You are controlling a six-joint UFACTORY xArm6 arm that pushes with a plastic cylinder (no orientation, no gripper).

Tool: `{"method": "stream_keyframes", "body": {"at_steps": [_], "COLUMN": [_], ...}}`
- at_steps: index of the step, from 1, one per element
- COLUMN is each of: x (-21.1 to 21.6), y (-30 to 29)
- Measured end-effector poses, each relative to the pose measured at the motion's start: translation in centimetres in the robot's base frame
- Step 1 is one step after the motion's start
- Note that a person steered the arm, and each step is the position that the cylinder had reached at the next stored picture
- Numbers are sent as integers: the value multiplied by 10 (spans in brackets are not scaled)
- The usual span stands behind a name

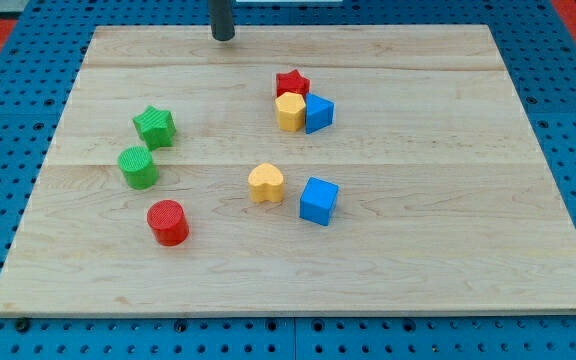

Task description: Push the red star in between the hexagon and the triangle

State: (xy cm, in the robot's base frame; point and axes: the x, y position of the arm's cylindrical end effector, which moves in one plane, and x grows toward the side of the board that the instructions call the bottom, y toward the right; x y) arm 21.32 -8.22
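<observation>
The red star (292, 83) sits right of the board's middle near the view's top, touching the yellow hexagon (290, 112) just below it. The blue triangle (318, 113) stands right against the hexagon's right side, below and right of the star. My tip (224, 37) is at the board's top edge, up and to the left of the red star, well apart from every block.
A yellow heart (265, 183) and a blue cube (319, 200) lie near the middle. A green star (155, 126), a green cylinder (139, 167) and a red cylinder (168, 222) stand at the left. The wooden board (448, 250) lies on a blue pegboard.
</observation>
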Motion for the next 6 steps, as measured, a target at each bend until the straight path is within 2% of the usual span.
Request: {"method": "stream_keyframes", "body": {"at_steps": [1, 3, 5, 6], "x": [25, 120, 155, 208], "y": [42, 105, 169, 183]}}
